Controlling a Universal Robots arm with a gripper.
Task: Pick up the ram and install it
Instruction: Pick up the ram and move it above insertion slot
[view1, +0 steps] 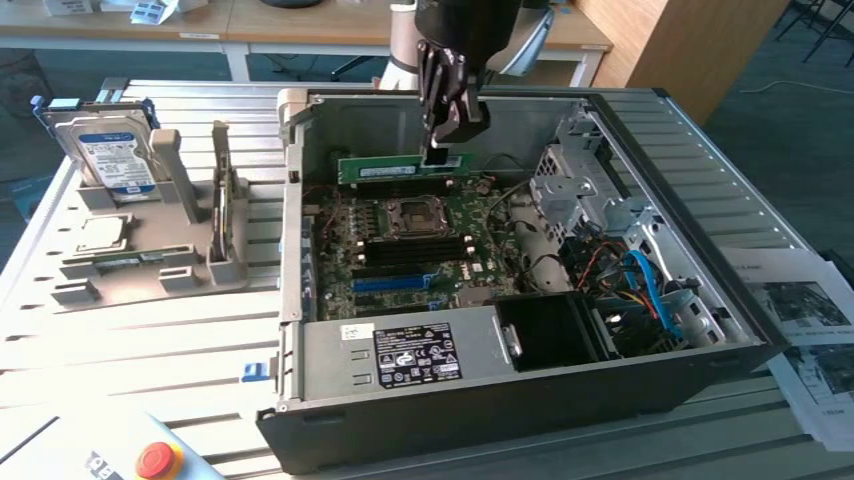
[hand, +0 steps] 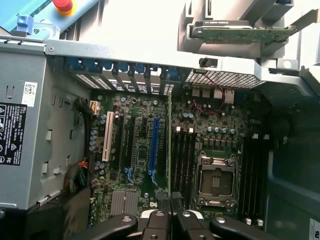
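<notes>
While the slatted aluminium desk carries everything, the largest thing on it is an open computer case lying on its side with its inside facing up. Inside the case, a green motherboard covers the floor. A power supply sits along the case's near wall with a black fan shroud beside it. A silver drive cage and blue cables crowd the case's end at the exterior view's right. Outside the case, at the exterior view's left, a grey holder rack stands on the desk with a hard drive upright in it and a square processor chip lying flat.

The ram hangs inside the case near its far wall, and appears clear of the board. It stands on edge, its long axis level and running along that wall, parallel to the black memory slots. The pincer is clenched on the ram's upper edge, toward the stick's end at the exterior view's right. Thin dark wires pass close to that end.

In the wrist view the ram is a thin edge-on line reaching away from the pincer. It lies parallel to the bank of black memory slots and just beside it, with the processor socket on the bank's other side.
</notes>
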